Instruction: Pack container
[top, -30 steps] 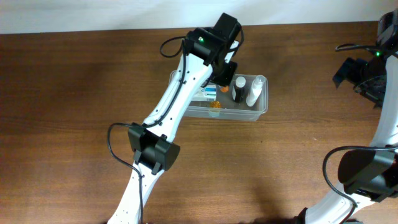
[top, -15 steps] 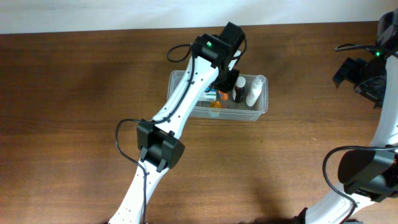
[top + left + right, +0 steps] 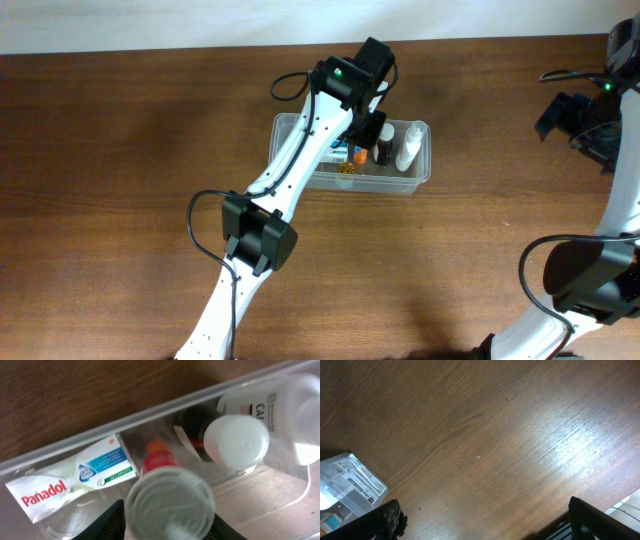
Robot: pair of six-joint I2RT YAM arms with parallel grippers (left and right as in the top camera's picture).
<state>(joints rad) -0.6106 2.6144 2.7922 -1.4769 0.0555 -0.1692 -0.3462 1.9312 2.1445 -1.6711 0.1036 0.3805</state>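
The container (image 3: 421, 178), a clear rectangular tub, stands at the table's back centre. It holds a Panadol box (image 3: 70, 485), a dark bottle with a white cap (image 3: 235, 442) and a white bottle (image 3: 292, 410). The tub's rim (image 3: 150, 412) crosses the left wrist view. My left gripper (image 3: 167, 527) is part open around an orange bottle with a translucent cap (image 3: 159, 457), which is upright inside the tub, between the box and the dark bottle. From overhead, the left gripper (image 3: 363, 130) covers the tub's middle. My right gripper (image 3: 490, 525) is open and empty over bare table, far right of the tub.
A small clear box with a printed label (image 3: 350, 482) lies at the left edge of the right wrist view. The right arm (image 3: 585, 115) sits at the table's far right edge. A pale wall runs along the table's back edge.
My left gripper has come down a little over the container with the orange bottle in it. The right arm has not moved.
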